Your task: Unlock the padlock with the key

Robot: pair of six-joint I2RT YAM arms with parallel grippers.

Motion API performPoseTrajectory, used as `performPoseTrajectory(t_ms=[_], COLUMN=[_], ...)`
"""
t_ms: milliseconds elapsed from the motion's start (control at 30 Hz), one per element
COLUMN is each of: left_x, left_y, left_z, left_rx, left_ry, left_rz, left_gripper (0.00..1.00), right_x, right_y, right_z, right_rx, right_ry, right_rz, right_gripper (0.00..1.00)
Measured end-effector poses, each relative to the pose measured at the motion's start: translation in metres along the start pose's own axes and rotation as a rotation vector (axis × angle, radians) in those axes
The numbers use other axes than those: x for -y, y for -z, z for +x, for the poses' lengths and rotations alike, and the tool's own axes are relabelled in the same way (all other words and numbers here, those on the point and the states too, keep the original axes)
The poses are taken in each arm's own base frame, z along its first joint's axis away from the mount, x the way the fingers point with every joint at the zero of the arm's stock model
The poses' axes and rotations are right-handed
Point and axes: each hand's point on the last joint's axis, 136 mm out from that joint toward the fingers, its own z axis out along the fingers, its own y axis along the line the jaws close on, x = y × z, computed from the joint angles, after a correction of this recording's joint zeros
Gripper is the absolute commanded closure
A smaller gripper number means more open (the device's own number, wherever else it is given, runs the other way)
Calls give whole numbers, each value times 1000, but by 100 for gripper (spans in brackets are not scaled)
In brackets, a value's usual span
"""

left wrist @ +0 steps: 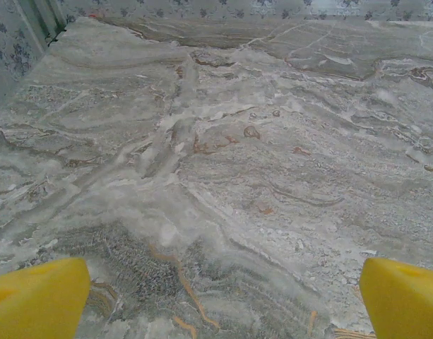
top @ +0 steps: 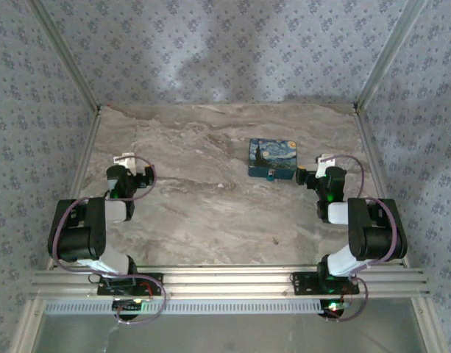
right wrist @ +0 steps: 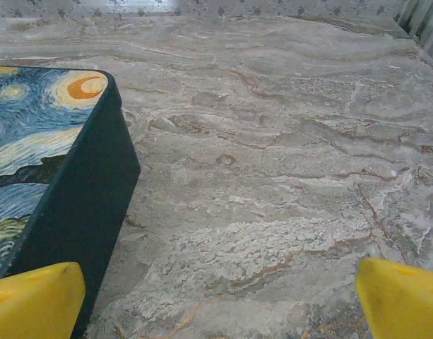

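a: marbled grey surface [top: 203, 213] is carrying the box [top: 273, 157] at about one o'clock, with the tiny padlock [top: 271, 176] sitting at its six o'clock edge.
b: what are the right fingers [right wrist: 32, 300] doing?
a: gaping wide, gripping nothing, hovering at the box's four o'clock. the left fingers [left wrist: 36, 296] are spread and empty too, out at nine o'clock.
b: what's worrying you?
a: i'm guessing a low sweep risks nudging the box and flicking that small padlock.
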Motion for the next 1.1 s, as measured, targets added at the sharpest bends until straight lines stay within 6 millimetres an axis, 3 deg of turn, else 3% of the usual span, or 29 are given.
performPoseTrajectory(t_ms=[1000,1100], left_x=[-1,-3], left_y=[2,12], left_z=[-1,-12], left_rx=[-4,14], left_ry=[5,8], left_rz=[-5,-18], left_gripper=[2,2], right_x=[2,2], right_y=[2,9], right_z=[2,-6], right_rx=[-16,-16], right_ry=[-3,-3], right_rz=[0,1], right_gripper=[0,0])
